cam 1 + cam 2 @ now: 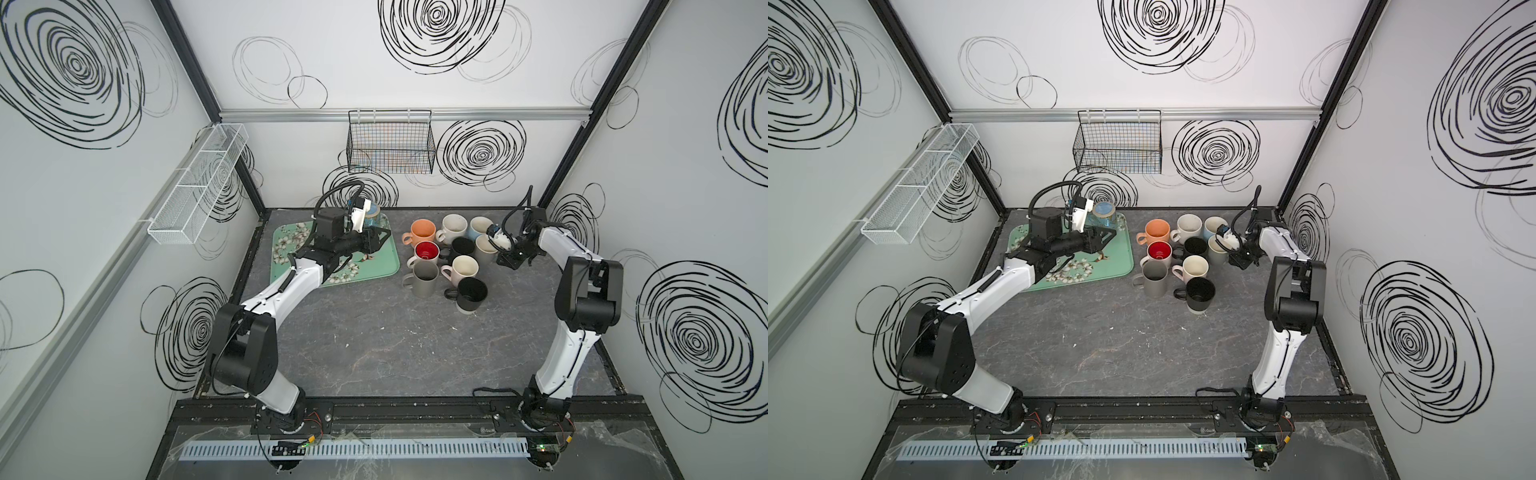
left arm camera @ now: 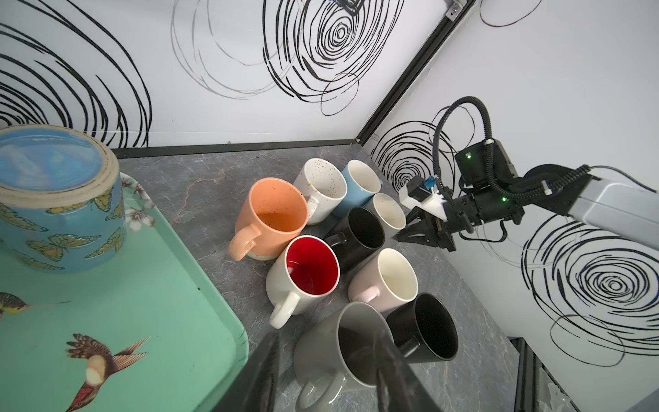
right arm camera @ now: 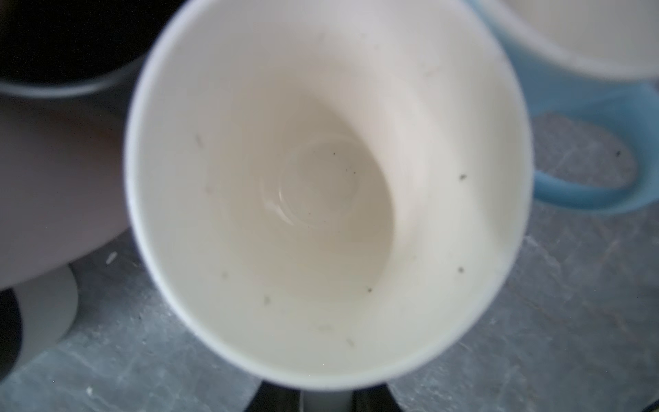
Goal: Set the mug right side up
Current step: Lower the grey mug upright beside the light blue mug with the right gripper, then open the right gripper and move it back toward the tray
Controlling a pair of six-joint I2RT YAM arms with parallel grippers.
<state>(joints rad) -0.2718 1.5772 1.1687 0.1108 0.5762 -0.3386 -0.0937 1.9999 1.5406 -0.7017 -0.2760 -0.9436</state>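
The mug (image 2: 60, 199), blue with butterflies, stands upside down at the far end of the green tray (image 2: 142, 303); it shows in both top views (image 1: 375, 211) (image 1: 1104, 212). My left gripper (image 1: 384, 237) (image 2: 326, 378) hovers over the tray just in front of it, open and empty. My right gripper (image 1: 498, 255) (image 3: 322, 401) is at a grey mug with a cream inside (image 3: 321, 196) (image 2: 388, 210), which stands upright on the table. Its fingers (image 3: 274, 399) flank a grey strip of that mug; whether they press it is unclear.
Several upright mugs cluster right of the tray: orange (image 1: 423, 230), red-lined (image 1: 427, 251), grey (image 1: 426, 276), black (image 1: 471, 291), light blue (image 3: 588, 142). A black wire basket (image 1: 390, 145) hangs on the back wall and a white mesh one (image 1: 199, 183) on the left wall.
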